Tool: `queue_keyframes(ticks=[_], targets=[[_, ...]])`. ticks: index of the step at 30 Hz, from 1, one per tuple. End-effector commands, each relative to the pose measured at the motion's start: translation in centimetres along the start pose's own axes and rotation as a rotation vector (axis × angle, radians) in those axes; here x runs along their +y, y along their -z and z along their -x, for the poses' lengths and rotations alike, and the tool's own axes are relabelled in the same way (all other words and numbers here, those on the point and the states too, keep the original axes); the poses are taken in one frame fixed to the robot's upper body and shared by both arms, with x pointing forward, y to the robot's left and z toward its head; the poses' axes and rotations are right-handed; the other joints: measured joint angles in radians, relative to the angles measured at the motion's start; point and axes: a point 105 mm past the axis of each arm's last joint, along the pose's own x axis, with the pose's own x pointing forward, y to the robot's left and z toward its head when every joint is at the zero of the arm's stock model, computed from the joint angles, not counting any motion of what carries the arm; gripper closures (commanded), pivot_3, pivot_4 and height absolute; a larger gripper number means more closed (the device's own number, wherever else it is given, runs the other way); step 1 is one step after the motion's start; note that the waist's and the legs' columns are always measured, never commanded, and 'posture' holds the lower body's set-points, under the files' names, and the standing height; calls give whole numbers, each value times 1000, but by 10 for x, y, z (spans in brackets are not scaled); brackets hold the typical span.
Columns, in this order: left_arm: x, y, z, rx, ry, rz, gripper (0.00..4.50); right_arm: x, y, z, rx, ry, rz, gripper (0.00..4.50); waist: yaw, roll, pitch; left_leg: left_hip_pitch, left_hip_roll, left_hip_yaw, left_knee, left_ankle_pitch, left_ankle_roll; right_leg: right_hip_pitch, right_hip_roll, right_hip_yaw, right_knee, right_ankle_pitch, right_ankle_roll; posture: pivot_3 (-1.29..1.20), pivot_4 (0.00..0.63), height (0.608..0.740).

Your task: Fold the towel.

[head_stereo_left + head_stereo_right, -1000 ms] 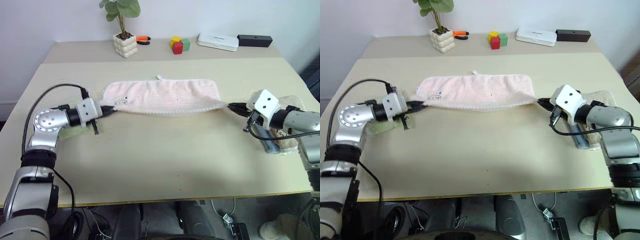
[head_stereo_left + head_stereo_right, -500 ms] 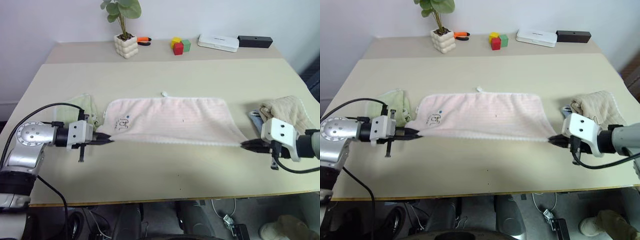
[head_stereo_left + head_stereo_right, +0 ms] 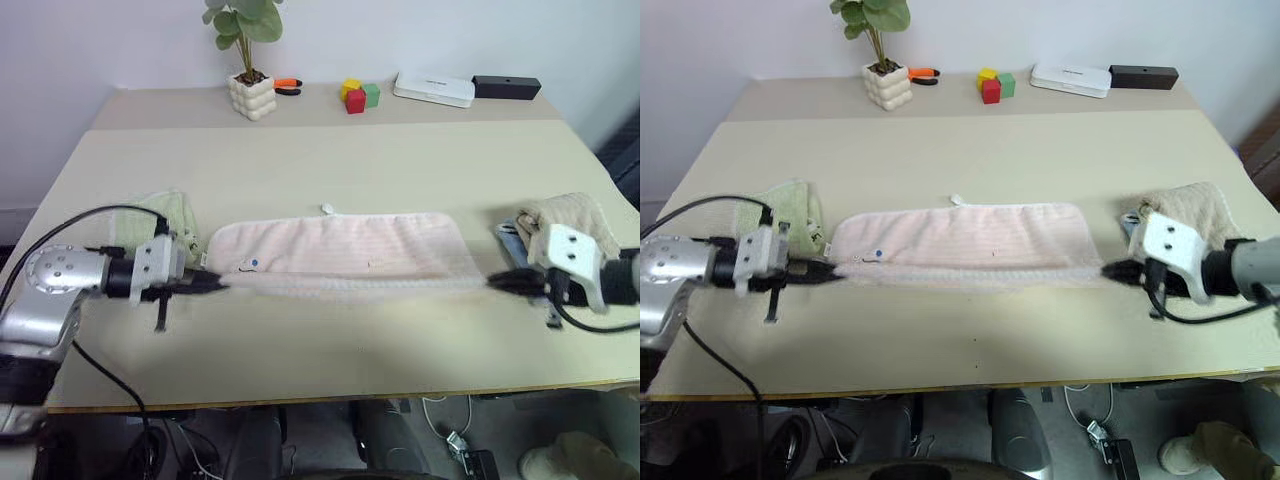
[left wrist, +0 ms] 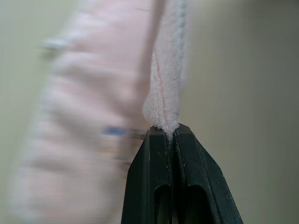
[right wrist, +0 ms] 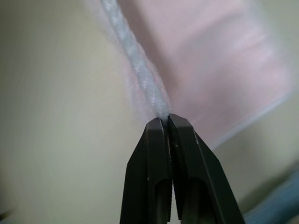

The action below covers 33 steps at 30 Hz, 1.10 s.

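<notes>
Both claws, left claw (image 3: 212,284) and right claw (image 3: 497,283), are clamping the towel (image 3: 345,262) corners; keeping it taut and level should be helping the fold land square

towel (image 3: 340,254) dragged nearer the table's front, near edge folded over

The towel (image 3: 345,250) lies across the middle of the table (image 3: 330,160). To the towel's left lies a folded towel (image 3: 168,212), with the left gripper (image 3: 215,284) at the towel's near left corner. To its right lies another towel (image 3: 570,216), with the right gripper (image 3: 497,283) at the near right corner. Behind the towel stand a potted plant (image 3: 248,60), blocks (image 3: 358,94) and two flat boxes (image 3: 466,88).
</notes>
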Motion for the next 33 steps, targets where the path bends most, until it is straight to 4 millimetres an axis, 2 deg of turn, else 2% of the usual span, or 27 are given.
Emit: queue_keyframes(ticks=[1, 9, 15, 21, 30, 33], targets=[[21, 8, -4, 26, -107, -24, 4500, -21, -7, -11, -39, 88, 58, 4414, -1, 0, 0, 0, 0, 0, -1, 0, 0, 0, 0, 0, -1, 0, 0, 0, 150, 740], [37, 16, -28, 15, -163, 29, 4500, -50, -17, -44, -117, 184, 98, 4414, 0, 0, 0, 1, 0, 0, -3, -1, 1, 0, 0, 0, 0, 0, 0, 0, 150, 740], [43, 21, -27, 21, -214, 43, 4500, -70, -13, -50, -131, 285, 119, 4414, 0, 0, 0, 1, 0, 0, -3, -1, 1, 0, 0, 0, 0, 0, 0, 0, 150, 740], [46, 28, -27, 35, -242, 78, 4500, -77, -4, -56, -112, 336, 137, 4414, 0, 0, 0, 1, 0, 0, -3, -1, 1, 0, 0, 0, 0, 0, 0, 0, 150, 740], [46, 39, -36, 54, -240, 128, 4500, -70, 4, -78, -90, 314, 143, 4414, -1, 0, 0, 2, 0, 0, -3, -1, 1, 0, 0, 0, 1, 0, 0, 0, 150, 740], [51, 40, -37, 58, -272, 119, 3589, -70, 5, -82, -95, 322, 126, 4500, 0, 0, 0, 2, -1, 0, -3, -1, 1, 0, 0, 0, 1, 0, 0, 0, 150, 740]])
